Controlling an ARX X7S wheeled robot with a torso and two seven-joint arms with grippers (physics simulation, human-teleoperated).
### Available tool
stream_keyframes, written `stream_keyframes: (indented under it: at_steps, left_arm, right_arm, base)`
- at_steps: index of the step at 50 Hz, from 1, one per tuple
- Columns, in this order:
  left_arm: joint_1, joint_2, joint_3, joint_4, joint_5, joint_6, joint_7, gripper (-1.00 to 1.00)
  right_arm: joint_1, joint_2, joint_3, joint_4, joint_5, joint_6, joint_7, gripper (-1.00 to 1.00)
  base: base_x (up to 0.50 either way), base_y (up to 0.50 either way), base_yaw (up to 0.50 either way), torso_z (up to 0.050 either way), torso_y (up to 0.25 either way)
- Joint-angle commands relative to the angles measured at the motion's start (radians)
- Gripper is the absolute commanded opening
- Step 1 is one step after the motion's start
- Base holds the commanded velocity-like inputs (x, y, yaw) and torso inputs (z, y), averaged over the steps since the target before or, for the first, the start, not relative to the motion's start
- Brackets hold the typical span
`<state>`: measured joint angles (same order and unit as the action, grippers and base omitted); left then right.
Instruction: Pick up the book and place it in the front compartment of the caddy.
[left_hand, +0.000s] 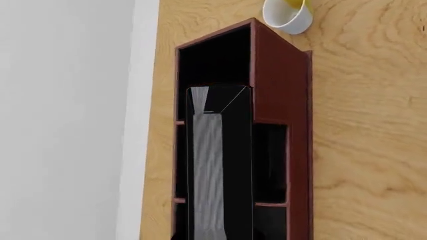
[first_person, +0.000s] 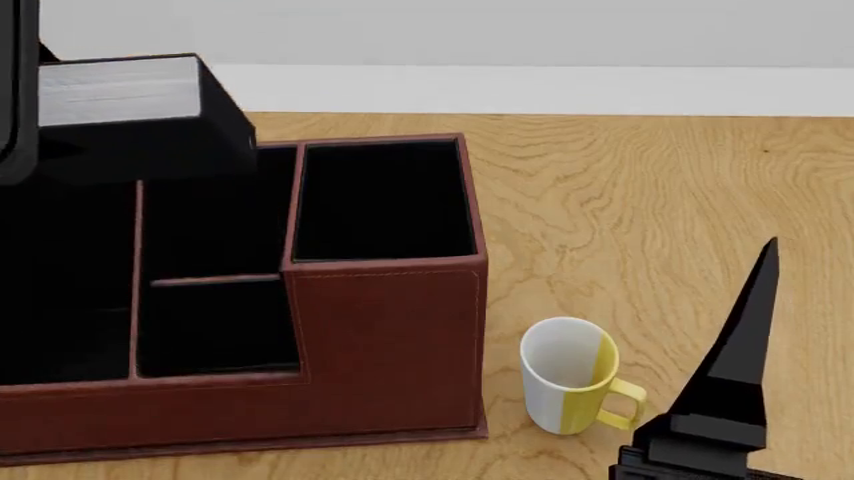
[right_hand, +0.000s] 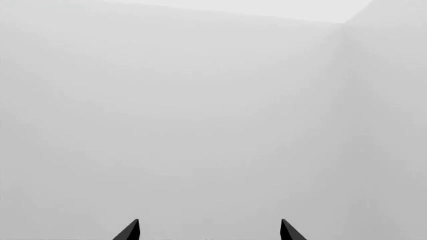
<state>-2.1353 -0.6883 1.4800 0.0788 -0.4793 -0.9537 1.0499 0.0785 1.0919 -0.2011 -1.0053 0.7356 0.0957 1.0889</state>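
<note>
Legible text, labels, brands, numbers, signs: none on the book (first_person: 120, 100), caddy (first_person: 387, 340), mug (first_person: 567, 375) or table (first_person: 641, 200).

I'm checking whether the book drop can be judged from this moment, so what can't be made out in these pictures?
- Left gripper: its fingers never show; the book runs down the middle of the left wrist view, and the head view's left edge cuts off the arm.
- Front compartment floor: too dark in the head view; in the wrist view the book covers much of the caddy.
- Right gripper: only open tips against blank wall.
- Mug: cut off by the wrist view's edge.
</note>
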Motion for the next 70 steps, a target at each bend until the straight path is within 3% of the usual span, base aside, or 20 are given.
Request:
stream_keyframes:
  at_steps: [1,13,34,70]
  left_arm:
    - [-0.009,0.053,0.024,-0.181,0.119,0.124,-0.018,-1.00]
    - [0.015,0.092,0.077,-0.378,0.215,0.238,-0.026,-1.00]
    - [0.178,0.183,0.008,-0.628,0.200,0.395,-0.155,-1.00]
    - [0.389,0.249,-0.021,-0.767,0.177,0.538,-0.256,-1.00]
  right_arm:
    - [0.063,-0.025,-0.042,0.007,0.006,0.042,-0.002,1.00]
    - [0.055,-0.017,-0.043,0.014,0.004,0.040,0.003,1.00]
    - [0.033,0.006,-0.031,0.011,0.005,0.030,0.025,1.00]
    - [-0.052,0.056,0.009,0.007,-0.010,-0.032,0.056,1.00]
  base:
    - [0.00,0.00,0.00,0.000,0.000]
    - [0.00,0.00,0.00,0.000,0.002]
    - [0.00,0.00,0.00,0.000,0.001]
    - [0.00,0.00,0.00,0.000,0.001]
